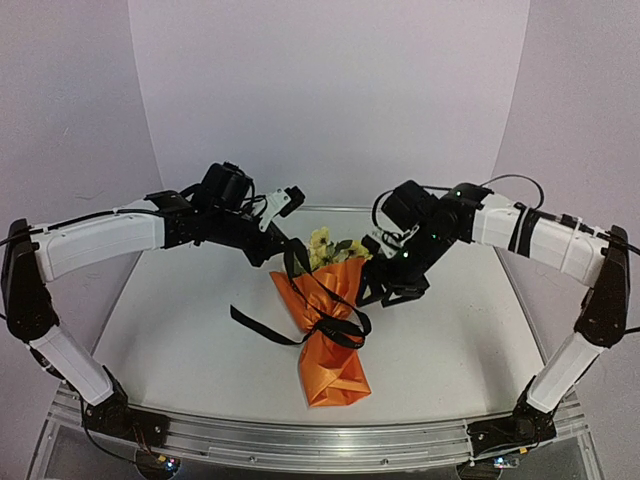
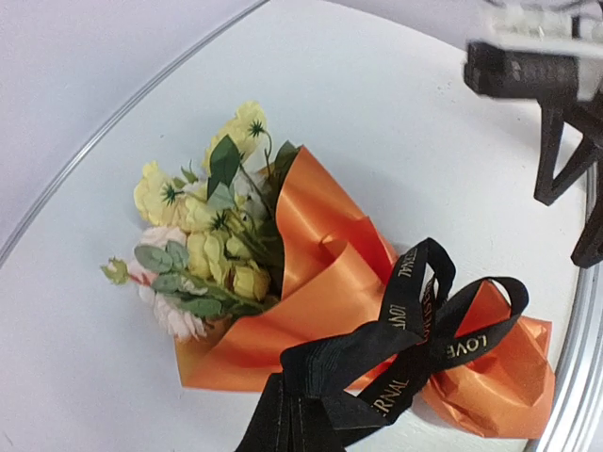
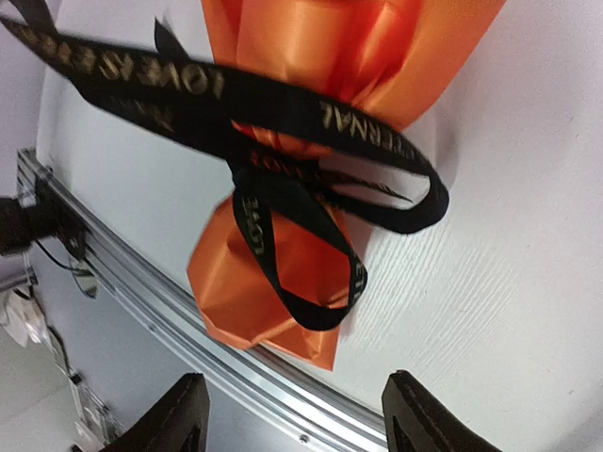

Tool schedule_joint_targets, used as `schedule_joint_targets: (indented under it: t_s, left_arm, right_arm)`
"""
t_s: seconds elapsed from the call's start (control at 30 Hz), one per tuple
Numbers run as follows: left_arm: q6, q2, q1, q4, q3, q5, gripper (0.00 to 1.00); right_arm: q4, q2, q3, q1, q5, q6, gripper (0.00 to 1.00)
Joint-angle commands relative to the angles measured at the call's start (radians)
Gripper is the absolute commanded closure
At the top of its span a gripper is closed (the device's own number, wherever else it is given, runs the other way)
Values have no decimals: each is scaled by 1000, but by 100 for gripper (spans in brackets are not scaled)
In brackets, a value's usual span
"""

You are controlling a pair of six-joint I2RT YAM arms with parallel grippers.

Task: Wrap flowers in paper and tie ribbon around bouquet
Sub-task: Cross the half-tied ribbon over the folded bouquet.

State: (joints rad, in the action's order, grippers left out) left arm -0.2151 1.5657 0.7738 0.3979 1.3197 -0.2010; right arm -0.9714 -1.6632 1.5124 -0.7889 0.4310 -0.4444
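Bouquet (image 1: 328, 330): lying flat in the middle of your worktop (image 1: 180, 330), wide end toward the far wall and pointed end toward the arm bases.
Flowers (image 2: 212, 240): pale yellow and cream heads with green leaves, poking out of the wide end of the cone. A couple of pinkish ones sit at the lower edge in your left wrist view.
Paper (image 1: 332, 375): orange, wrapped round the stems as a cone. It's creased and folded at the narrow end, which sits close to the metal rail (image 1: 320, 440).
Ribbon (image 1: 340, 328): black with gold lettering, and you can read LOVE on it. It goes round the waist of the cone with a couple of floppy loops on top. One tail trails off to the left on the worktop, and another strand climbs up to your left hand.
Left hand (image 1: 282, 250): clamped tight on that rising strand, up near the blossoms on the left side of the bouquet.
Right hand (image 3: 292, 391): fingers spread wide with nothing between them, hanging over the right side of the bouquet and not touching it.
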Motion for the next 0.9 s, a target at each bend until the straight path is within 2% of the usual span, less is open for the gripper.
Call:
schedule_joint_targets:
  t_s: [0.0, 0.07, 0.2, 0.43, 0.57, 0.73, 0.8, 0.87]
  left_arm:
    - [65, -109, -8, 167, 15, 45, 100]
    - [83, -131, -9, 187, 15, 60, 100]
    - [95, -169, -8, 211, 11, 65, 100]
    - [95, -195, -8, 286, 30, 69, 100]
    - [92, -212, -8, 321, 44, 52, 100]
    - [78, -204, -8, 429, 89, -31, 100]
    - [67, -197, -7, 483, 104, -115, 100]
    - [66, -205, -3, 498, 106, -210, 100]
  right_arm:
    - [183, 59, -185, -74, -20, 59, 33]
    - [296, 55, -252, -95, -42, 45, 33]
    - [395, 42, -338, -113, -109, 42, 40]
    - [472, -5, -361, -124, -156, 28, 52]
    - [473, -31, -345, -125, -157, 14, 64]
    - [454, -6, -340, -126, -182, 3, 93]
    - [424, 7, -314, -125, -193, 6, 99]
    - [380, 17, -277, -124, -200, 10, 100]
